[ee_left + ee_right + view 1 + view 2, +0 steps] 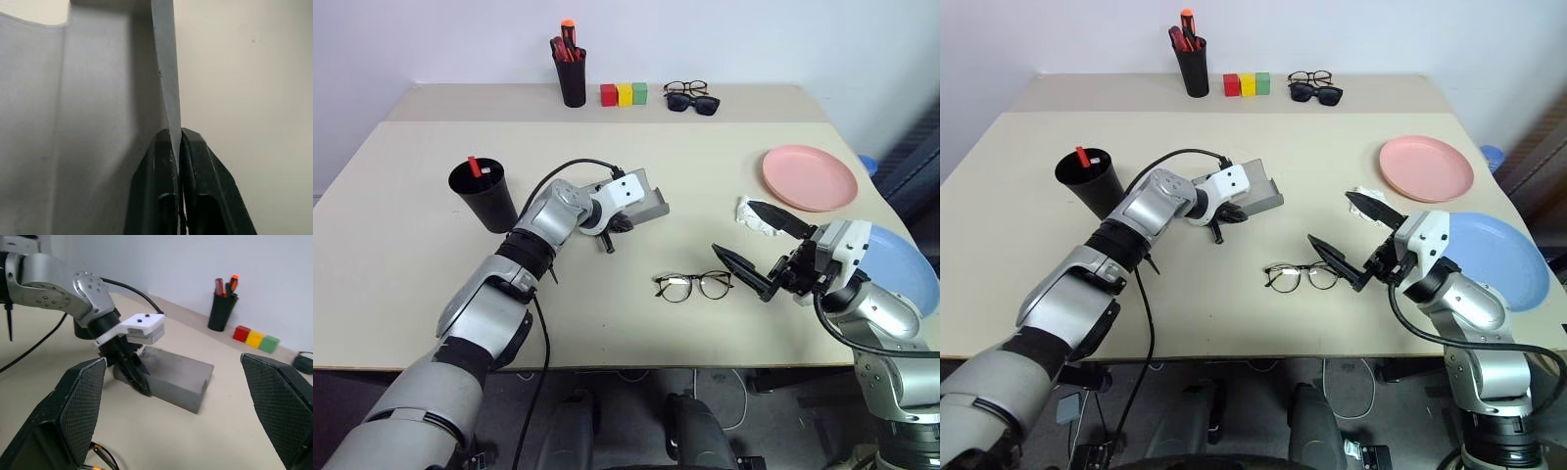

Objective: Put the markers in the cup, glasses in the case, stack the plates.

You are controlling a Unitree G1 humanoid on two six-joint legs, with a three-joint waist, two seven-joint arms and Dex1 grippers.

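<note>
- Pinching the wall of the grey oblong hard case [641, 199], my left gripper [133, 373] steadies it mid-tabletop [401, 245].
- My right gripper [756, 251] hangs spread beside the thin black wire-rimmed glasses [694, 286]; I should approach them low, grasping the bridge.

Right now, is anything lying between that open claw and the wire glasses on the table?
No. In the left eye view, bare table separates the right gripper from the glasses.

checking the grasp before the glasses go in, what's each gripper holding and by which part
Left gripper is shut on the case, pinching its thin lid edge. Right gripper is open, holding nothing.
</note>
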